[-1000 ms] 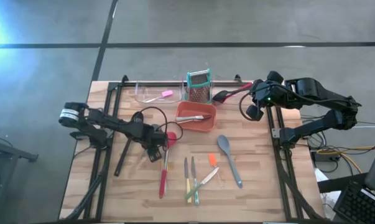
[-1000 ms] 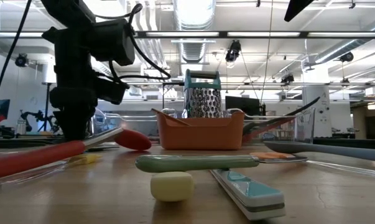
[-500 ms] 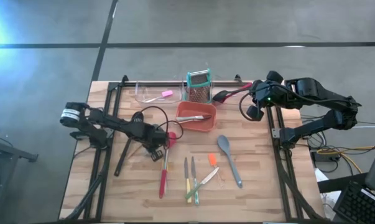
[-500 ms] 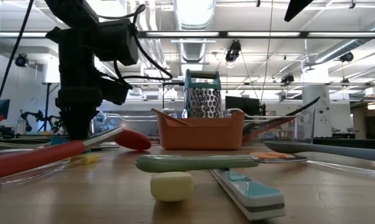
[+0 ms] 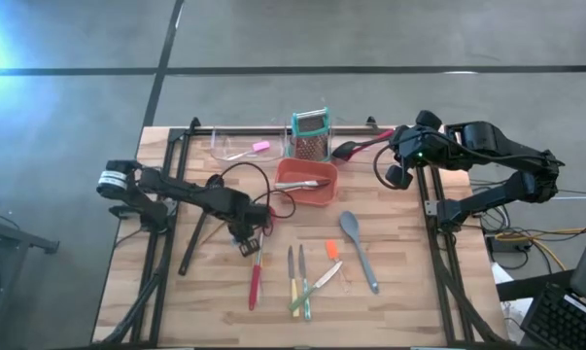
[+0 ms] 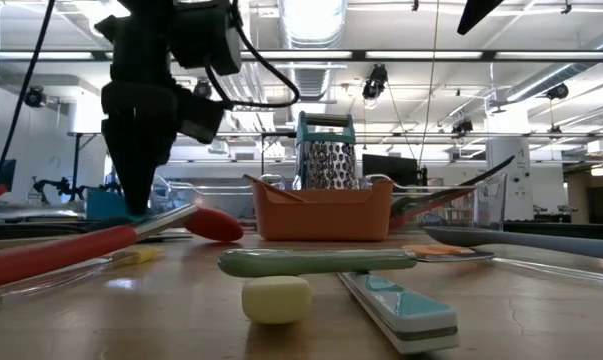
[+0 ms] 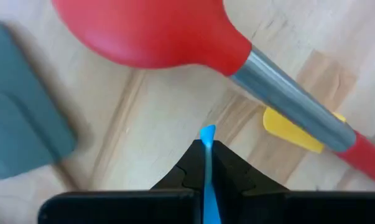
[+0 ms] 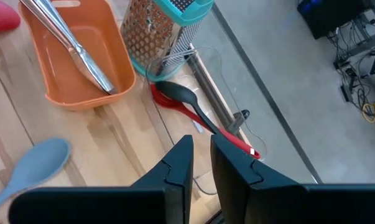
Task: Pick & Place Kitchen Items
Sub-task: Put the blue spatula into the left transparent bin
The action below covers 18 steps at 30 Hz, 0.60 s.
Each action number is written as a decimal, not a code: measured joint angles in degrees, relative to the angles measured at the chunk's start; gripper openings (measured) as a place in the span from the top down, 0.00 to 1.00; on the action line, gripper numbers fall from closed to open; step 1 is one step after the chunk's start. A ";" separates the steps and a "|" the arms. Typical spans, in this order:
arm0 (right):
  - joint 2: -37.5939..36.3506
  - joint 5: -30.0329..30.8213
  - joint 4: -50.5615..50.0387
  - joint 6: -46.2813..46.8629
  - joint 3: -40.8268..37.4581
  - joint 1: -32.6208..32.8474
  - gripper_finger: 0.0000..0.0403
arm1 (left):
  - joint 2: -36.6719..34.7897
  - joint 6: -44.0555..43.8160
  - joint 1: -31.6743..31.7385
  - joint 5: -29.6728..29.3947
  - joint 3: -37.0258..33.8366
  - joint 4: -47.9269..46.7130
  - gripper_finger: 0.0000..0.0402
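Observation:
My left gripper (image 5: 250, 231) is low over the table's middle left, above the head of a red spoon (image 7: 143, 31) whose handle (image 5: 256, 282) lies toward the near edge. It is shut on a thin blue scraper (image 7: 207, 138). A grey utensil (image 7: 19, 134) and a yellow piece (image 7: 293, 129) lie on the wood beside the spoon. My right gripper (image 8: 201, 146) waits at the far right (image 5: 397, 163), empty, its fingers a narrow gap apart. Knives (image 5: 294, 277), an orange scraper (image 5: 330, 251) and a grey spoon (image 5: 359, 248) lie flat near the middle. My left gripper pinches the blue scraper between its two fingers, from above, pointing down. Only the scraper's thin edge (image 7: 207, 134) sticks out past the fingertips. In the low view the blue blade (image 6: 106, 203) shows beside the fingers, just above the table top.
A red-orange bin (image 5: 324, 198) with a metal utensil in it stands at the middle, the teal-framed grater (image 5: 310, 134) behind it. A clear container with a pink scraper (image 5: 260, 147) is at the far left. A black and red spoon (image 5: 361, 146) and a black spatula (image 5: 197, 233) lie nearby.
My left gripper has gone a little toward the table's right edge and up, having shut on the blue scraper, and now stands over the red spoon's head. The scraper has come up with it. The spoon has stayed where it was.

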 joint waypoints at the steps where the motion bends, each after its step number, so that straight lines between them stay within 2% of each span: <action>1: 0.00 0.00 0.00 -0.13 0.00 0.00 0.87 | -0.19 0.37 0.19 -0.25 0.58 -1.59 0.97; 9: 0.00 0.00 0.00 0.18 0.00 0.00 0.85 | -2.63 9.07 6.14 -4.54 8.19 -16.68 0.97; 14: 0.00 0.00 0.02 0.39 -0.02 0.00 0.85 | -2.84 18.40 14.36 -11.61 16.24 -23.81 0.97; 18: 0.00 0.00 0.44 0.52 -0.04 0.00 0.86 | -2.15 29.16 22.41 -19.15 23.59 -24.40 0.97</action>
